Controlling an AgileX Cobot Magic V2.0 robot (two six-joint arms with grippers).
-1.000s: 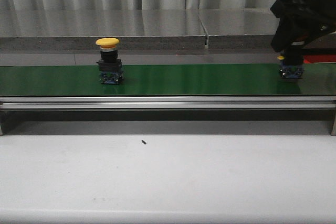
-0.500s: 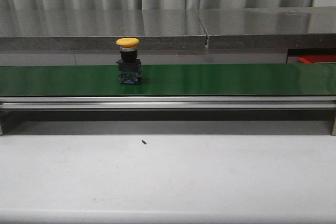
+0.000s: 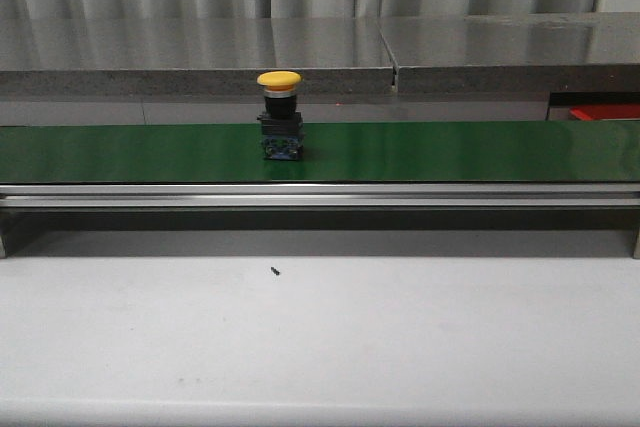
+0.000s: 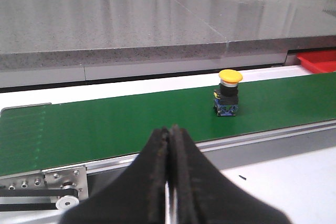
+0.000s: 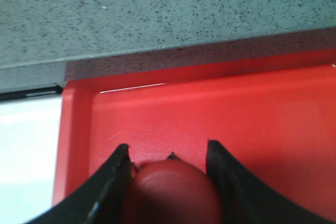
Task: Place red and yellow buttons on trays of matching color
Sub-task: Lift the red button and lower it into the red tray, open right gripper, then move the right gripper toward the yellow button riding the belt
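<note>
A yellow button (image 3: 279, 112) on a black and blue base stands upright on the green conveyor belt (image 3: 450, 152), left of its middle. The left wrist view shows this yellow button (image 4: 229, 92) too, far beyond my left gripper (image 4: 169, 129), which is shut and empty just in front of the belt's near rail. My right gripper (image 5: 168, 146) is out of the front view. It is shut on a red button (image 5: 173, 192), whose cap sits between the fingers above the red tray (image 5: 210, 108). No yellow tray is in view.
A grey stone ledge (image 3: 200, 57) runs behind the belt. A corner of the red tray (image 3: 606, 112) shows at the far right, behind the belt. A small dark speck (image 3: 273, 270) lies on the white table in front.
The yellow button has ridden to the right along the belt. My right arm, which was at the belt's right end on a button, has left the front view with it.
</note>
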